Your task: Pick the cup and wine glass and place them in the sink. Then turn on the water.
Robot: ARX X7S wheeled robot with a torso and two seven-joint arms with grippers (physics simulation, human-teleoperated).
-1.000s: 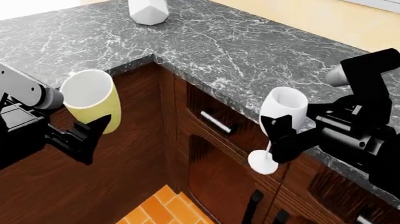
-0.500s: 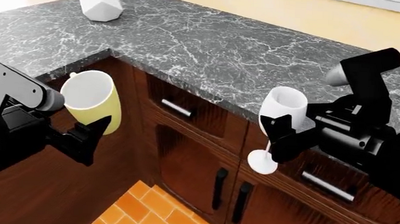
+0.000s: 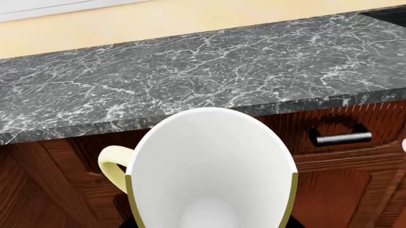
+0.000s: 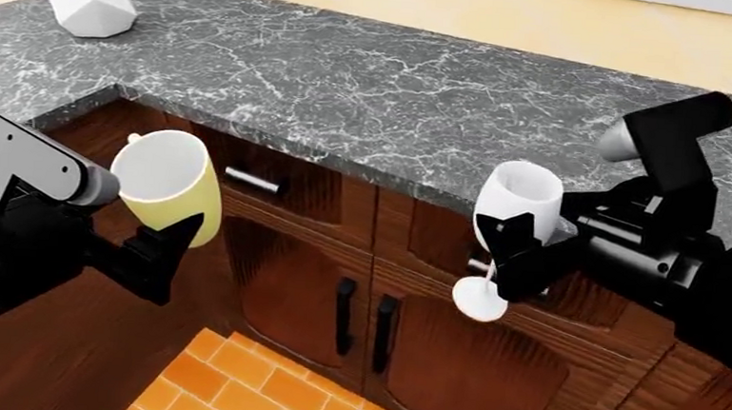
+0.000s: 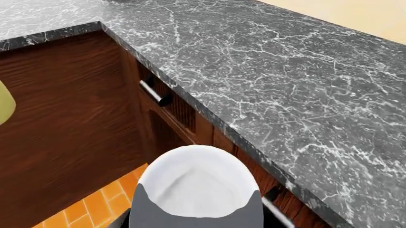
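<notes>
— While both arms hang off the surface (image 4: 387, 82) edge, where's the cup (image 4: 170, 188)?
— Left fingers (image 4: 160, 250) clamped on it, before the cabinets.
— And the glass (image 4: 511, 233)?
— Right fingers (image 4: 510, 247) clamped on its bowl, upright, foot below.

The counter (image 4: 387, 82) looks like polished dark grey stone with white veining, smooth and faintly glossy; the cabinet doors (image 4: 297, 287) below it are dark reddish-brown wood with visible grain and a low sheen; the drawer handle (image 4: 252, 181) looks like brushed silver metal, while the door pulls (image 4: 345, 316) are matt black; the floor tiles (image 4: 266, 394) are matt orange, like terracotta; the cup (image 4: 169, 191) looks like smooth ceramic, pale yellow outside and plain white inside; the wine glass (image 4: 517, 207) is opaque white with a smooth satin surface; the faceted white plant pot (image 4: 92, 5) looks matt; both grippers (image 4: 160, 250) (image 4: 515, 257) are matt black, like hard plastic.
</notes>
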